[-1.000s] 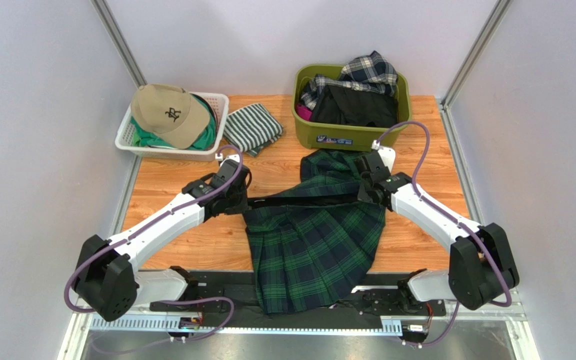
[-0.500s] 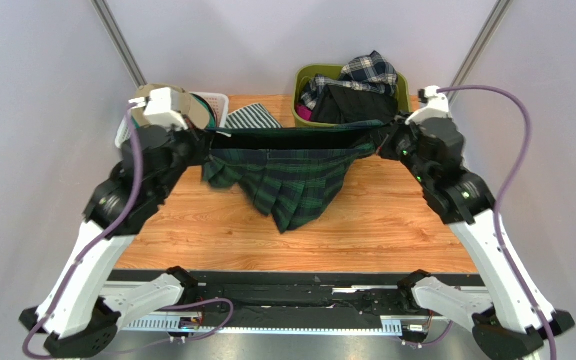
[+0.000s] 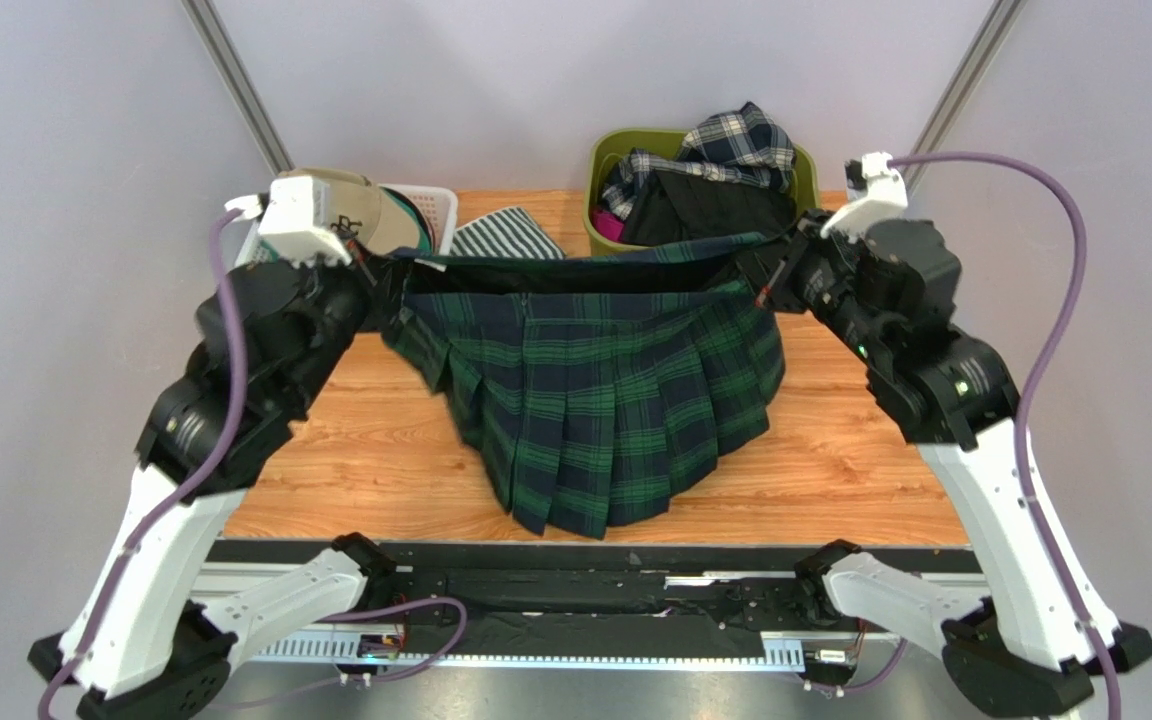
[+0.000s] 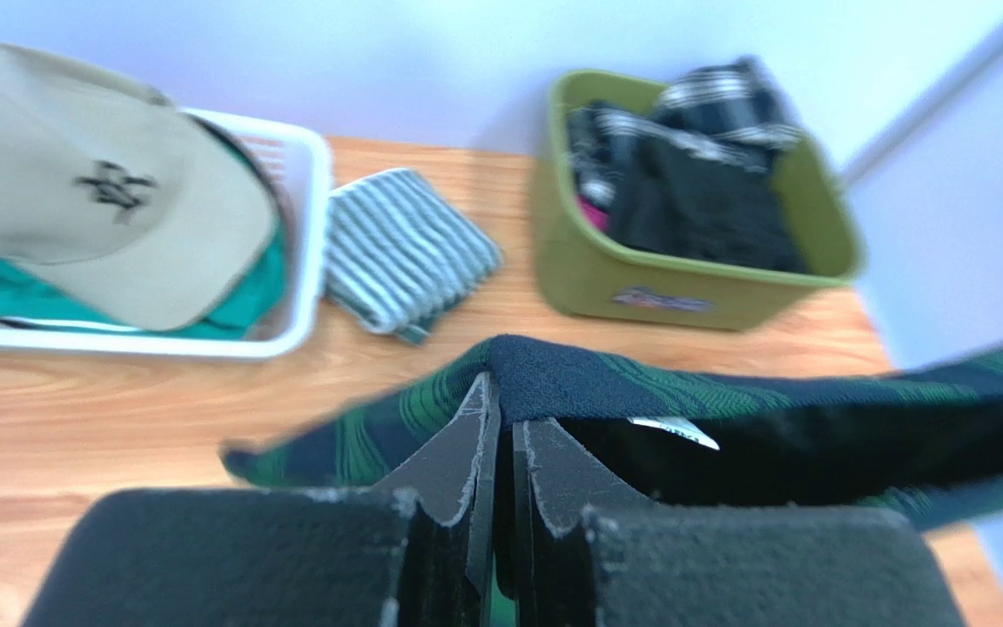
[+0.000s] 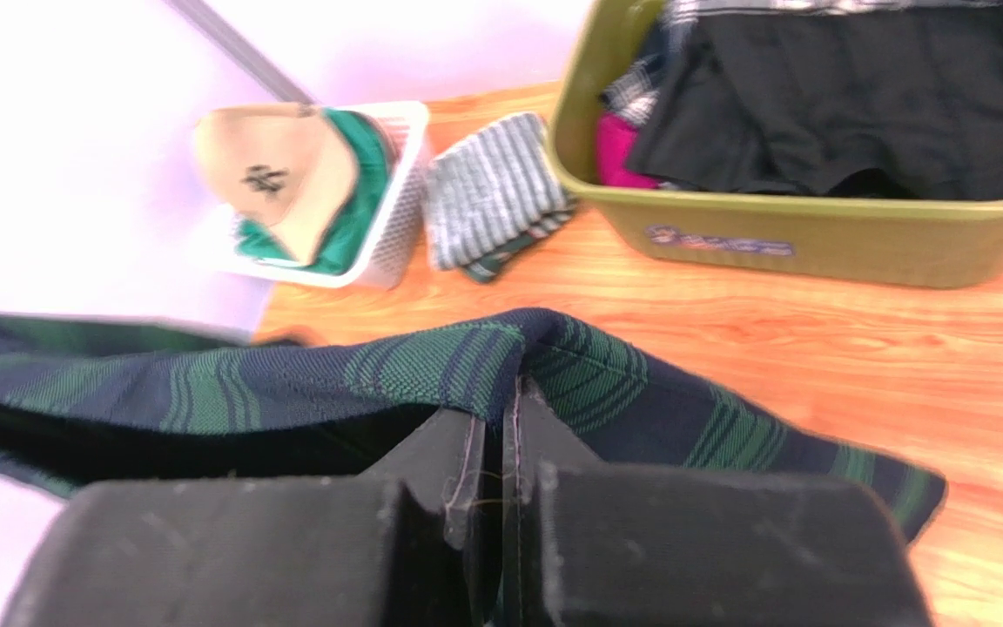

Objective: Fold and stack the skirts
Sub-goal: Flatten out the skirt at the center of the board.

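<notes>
Overhead, the dark green-navy tartan skirt point(image 3: 597, 405) is held spread by its waistband at mid-frame.

Each waistband end is pinched between jaws pressed tight on the cloth, by the left gripper point(image 4: 503, 399) at frame left and the right gripper point(image 5: 510, 392) at frame right. The pleats are thus let hang straight, judged a shake-out before laying flat. Open wood of the table point(image 3: 853, 465) is seen beside the hem at both lower sides. The upper edge is crowded by the olive bin point(image 3: 615, 255) holding the black skirt point(image 3: 710, 210) and plaid skirt point(image 3: 740, 143), the striped cloth point(image 3: 500, 237) and the white basket point(image 3: 440, 203).
</notes>
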